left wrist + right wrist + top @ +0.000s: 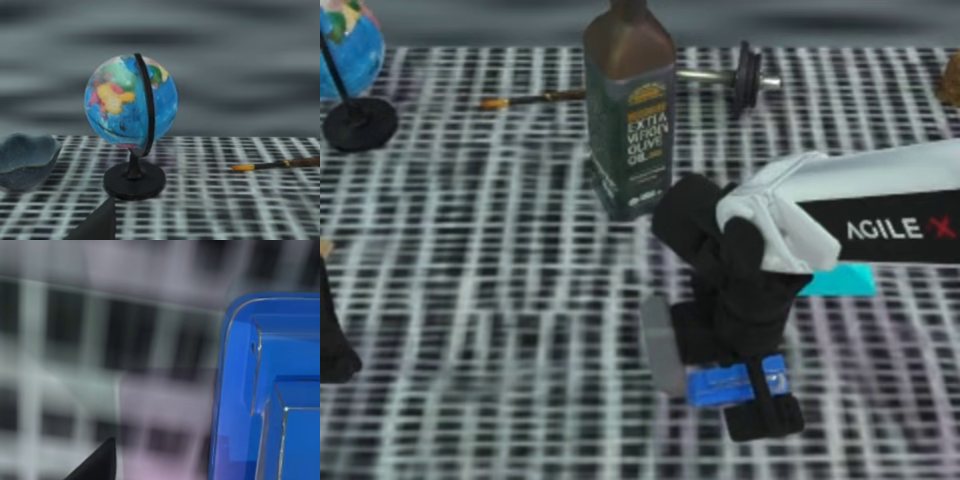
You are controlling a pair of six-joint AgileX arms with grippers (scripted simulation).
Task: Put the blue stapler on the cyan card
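Note:
The blue stapler point(730, 384) lies on the table near the front, right of centre, and fills one side of the right wrist view point(270, 390). My right gripper point(758, 392) hangs directly over it, open. One dark fingertip point(102, 462) shows with a gap of bare cloth between it and the stapler; the other finger is out of frame. The cyan card point(842, 281) lies behind the stapler, mostly hidden under my right arm. My left gripper point(332, 345) is parked at the table's left edge, open and holding nothing.
A tall olive oil bottle point(630, 110) stands just behind my right arm. A dumbbell point(745, 78) and a brush point(535, 98) lie along the back. A globe point(131, 107) on a black stand occupies the back left corner, beside a grey bowl point(25, 160).

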